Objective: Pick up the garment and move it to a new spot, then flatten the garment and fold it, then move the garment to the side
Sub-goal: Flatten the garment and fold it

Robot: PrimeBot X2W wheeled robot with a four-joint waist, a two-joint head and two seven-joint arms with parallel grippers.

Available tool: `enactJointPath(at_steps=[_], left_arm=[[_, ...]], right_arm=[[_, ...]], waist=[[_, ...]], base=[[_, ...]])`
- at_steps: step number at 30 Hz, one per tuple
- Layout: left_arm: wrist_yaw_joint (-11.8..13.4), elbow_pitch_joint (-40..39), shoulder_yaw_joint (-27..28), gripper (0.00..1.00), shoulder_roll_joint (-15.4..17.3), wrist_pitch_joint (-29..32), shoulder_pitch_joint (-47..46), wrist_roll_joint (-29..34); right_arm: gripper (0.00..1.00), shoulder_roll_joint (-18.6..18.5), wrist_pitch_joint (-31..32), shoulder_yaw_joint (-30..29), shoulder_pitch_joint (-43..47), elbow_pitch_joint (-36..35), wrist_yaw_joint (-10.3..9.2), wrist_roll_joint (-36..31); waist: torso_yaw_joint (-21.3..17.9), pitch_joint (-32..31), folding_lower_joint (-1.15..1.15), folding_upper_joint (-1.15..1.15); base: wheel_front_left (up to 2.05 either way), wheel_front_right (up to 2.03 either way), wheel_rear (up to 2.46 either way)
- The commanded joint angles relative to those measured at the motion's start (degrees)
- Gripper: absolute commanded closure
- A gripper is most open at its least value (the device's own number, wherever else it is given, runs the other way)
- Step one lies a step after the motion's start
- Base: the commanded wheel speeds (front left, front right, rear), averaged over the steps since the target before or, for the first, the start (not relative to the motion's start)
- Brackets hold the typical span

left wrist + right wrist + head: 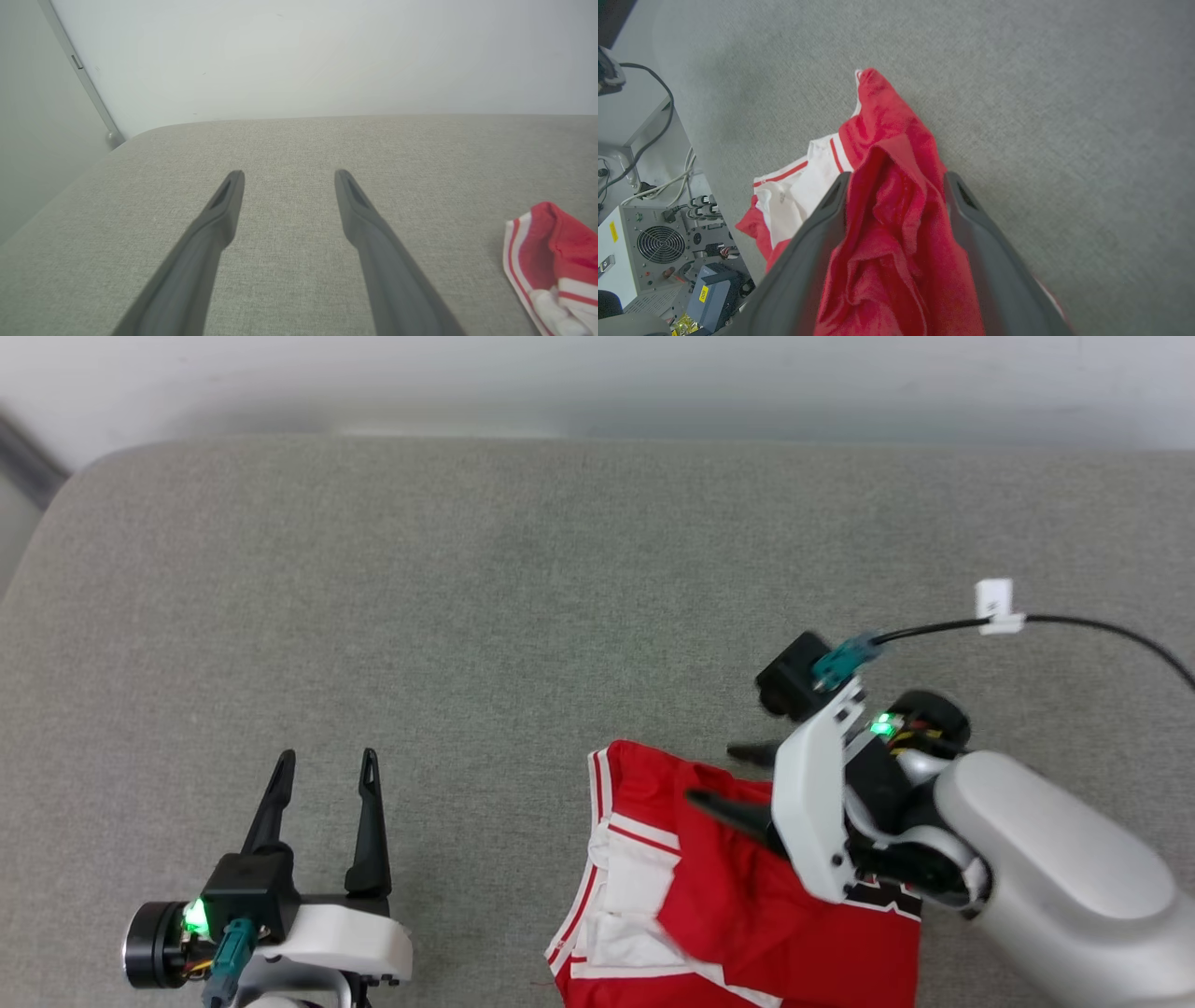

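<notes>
Right gripper (pixel 897 182): fingers stood wide apart, gripping nothing. I saw the garment (pixel 887 116) bunched loose between them, its folds running past both tips. Left gripper (pixel 289 176): fingers wide too, empty, over grey cushion (pixel 299 140). The garment lay well off beyond its right finger.

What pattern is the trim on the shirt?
Red and white stripes; the trim runs along the shirt's edge. Head view shows it best.
</notes>
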Motion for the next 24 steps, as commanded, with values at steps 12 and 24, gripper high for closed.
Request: enactJointPath(at_steps=[12,24], left_arm=[[-0.8,-0.4,1.6,0.00,-0.1,-0.1,3.1,0.6],[-1.1,-1.1,2.5,0.00,-0.2,-0.1,4.1,1.0]], right_arm=[[0.00,-0.7,-32.1,-24.4,4.0,-2.5,-0.03,-19.6],[0.00,11.3,-48.6,-45.3,21.0,-5.6,-0.03,-37.3]], waist=[[-4.0,-5.2,0.00,0.00],[-5.2,-6.7,0.00,0.00]], base=[[0.00,0.00,0.00],[0.00,0.00,0.00]])
